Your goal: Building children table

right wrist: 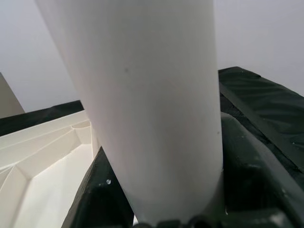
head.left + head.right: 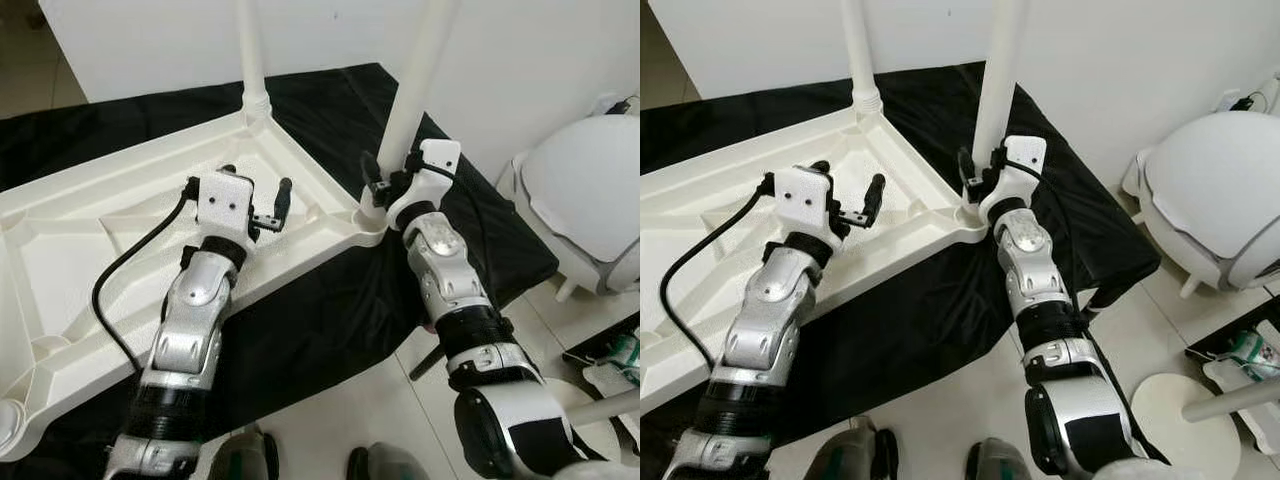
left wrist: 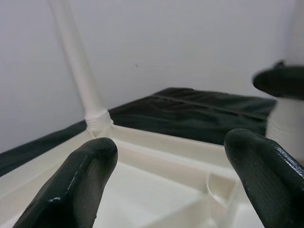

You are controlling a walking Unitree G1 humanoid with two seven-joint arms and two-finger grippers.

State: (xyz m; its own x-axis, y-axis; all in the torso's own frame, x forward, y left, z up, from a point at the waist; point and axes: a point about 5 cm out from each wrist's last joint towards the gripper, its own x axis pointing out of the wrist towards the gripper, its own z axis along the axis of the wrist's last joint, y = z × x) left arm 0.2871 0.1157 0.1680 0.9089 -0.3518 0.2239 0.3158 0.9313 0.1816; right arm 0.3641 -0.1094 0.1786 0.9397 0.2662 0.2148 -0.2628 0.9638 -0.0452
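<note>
A white plastic tabletop (image 2: 90,215) lies upside down on a black cloth. Two white legs stand upright in its corners: the far leg (image 2: 251,60) and the near-right leg (image 2: 415,80). My right gripper (image 2: 385,175) is shut on the near-right leg just above its corner socket; in the right wrist view the leg (image 1: 142,104) stands between the black fingers (image 1: 95,190). My left gripper (image 2: 258,195) hovers open over the tabletop's underside, holding nothing. In the left wrist view the far leg (image 3: 78,66) stands behind the left fingertip.
The black cloth (image 2: 330,310) covers a low surface whose edge drops to tiled floor (image 2: 370,410) at the front. A white rounded chair (image 2: 590,200) stands at the right. A white wall (image 2: 520,50) is behind. A white pole on a round base stands on the floor at lower right.
</note>
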